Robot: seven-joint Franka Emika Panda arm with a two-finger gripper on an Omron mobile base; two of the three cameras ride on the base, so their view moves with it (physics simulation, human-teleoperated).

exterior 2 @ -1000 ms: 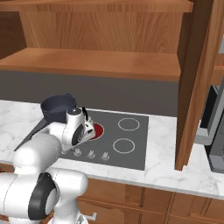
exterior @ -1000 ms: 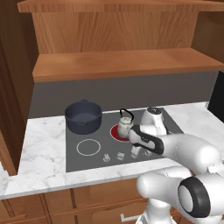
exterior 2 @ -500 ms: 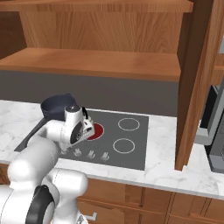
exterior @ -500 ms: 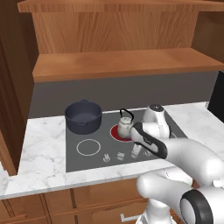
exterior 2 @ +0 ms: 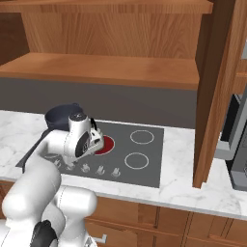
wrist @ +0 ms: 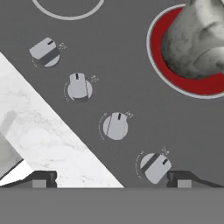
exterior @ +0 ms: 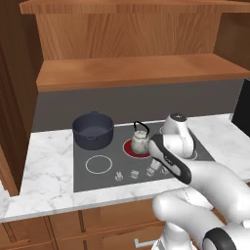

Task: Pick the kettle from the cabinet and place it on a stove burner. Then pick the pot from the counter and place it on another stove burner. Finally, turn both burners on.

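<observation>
Cabinet (exterior: 132,73): brown wood-grain, thick shelf board over the cooking area, side panel (exterior 2: 214,91) standing on the right in the right base view.

Counter (exterior: 49,166): white marble with grey veins, framing the cooktop.

Cooktop (exterior 2: 144,164): dark grey slab set into the counter; ring-marked burners; a row of five knobs along its front edge.

Arm (exterior: 205,180): white with dark joints, reaching over the front of the cooktop, hand low above the knob row.

Pot (exterior: 93,130): wide, dark blue-grey, upright on the rear left burner, well apart from the hand.

Kettle (exterior: 140,141): small, silvery-grey, black loop handle, upright on a burner (wrist: 192,83) glowing red, just right of the pot.

Gripper (wrist: 111,177): empty, fingers spread wide; in the hand view one tip sits over the counter edge, the other beside the nearest knob.

Knobs: five grey dials, (wrist: 45,52) four of them in the hand view; the last lies closest to the fingertips and its pointer stands at a different angle from the two middle ones.
</observation>
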